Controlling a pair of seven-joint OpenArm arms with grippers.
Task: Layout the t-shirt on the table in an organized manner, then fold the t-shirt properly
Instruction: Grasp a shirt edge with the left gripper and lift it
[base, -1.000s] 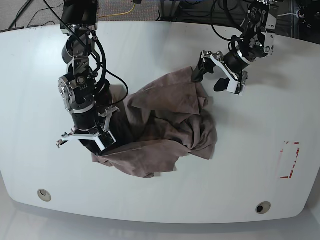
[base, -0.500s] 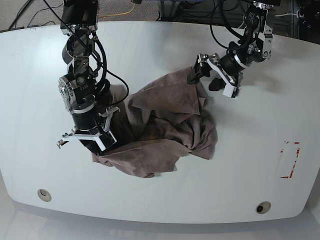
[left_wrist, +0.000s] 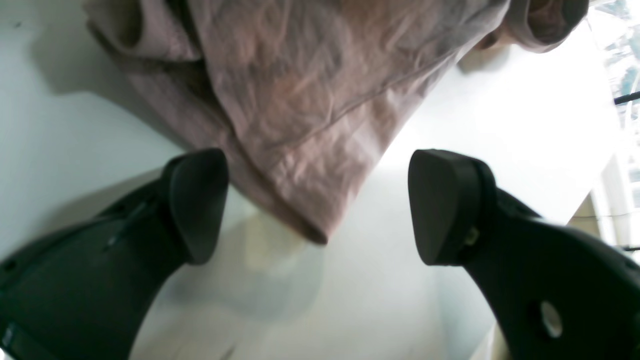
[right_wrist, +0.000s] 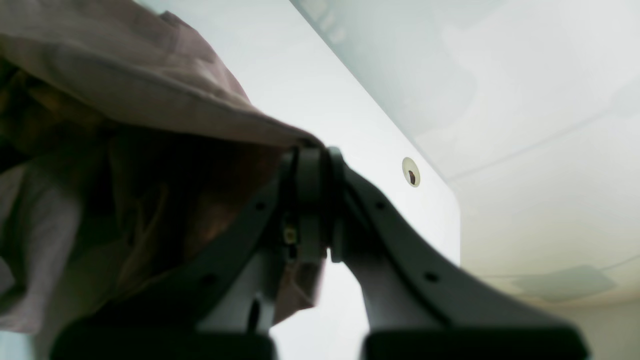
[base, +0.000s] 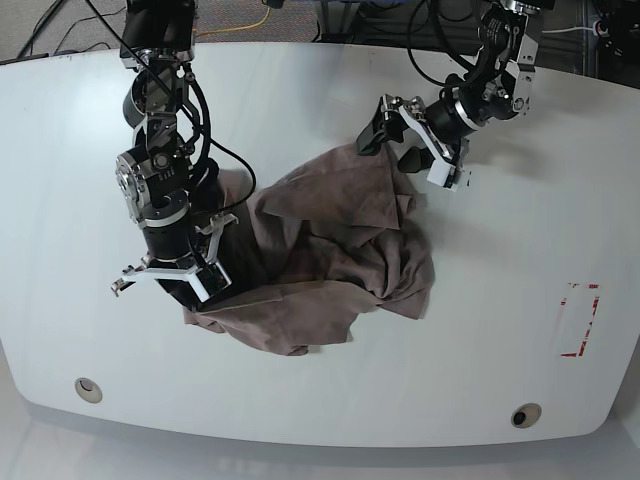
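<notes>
A: Start from the near edge of the tabletop. Where is the t-shirt?

B: Heaped in a rumpled pile about the middle of the tabletop, nowhere near laid out. On its near-left side, the right gripper has its fingers pressed together on a fold of cloth, with fabric draped over and beside them in the right wrist view.

A: And beyond the t-shirt?

B: The left gripper hangs just past its far corner with fingers spread wide. In the left wrist view a pointed tip of the t-shirt lies between them, touching neither.

A: What could go wrong?

B: I judge that tip is thin and loose. If the fingers close too high or too far back, they may catch only the hem edge, which could slip out, or nothing at all. And if the right side pulls while bunched layers are pinched, the pile may drag instead of spreading.

A: What differs from a moment back?

B: The left gripper has moved farther left and away along the t-shirt's far edge, now over the corner; the right one and the pile look unchanged.
</notes>
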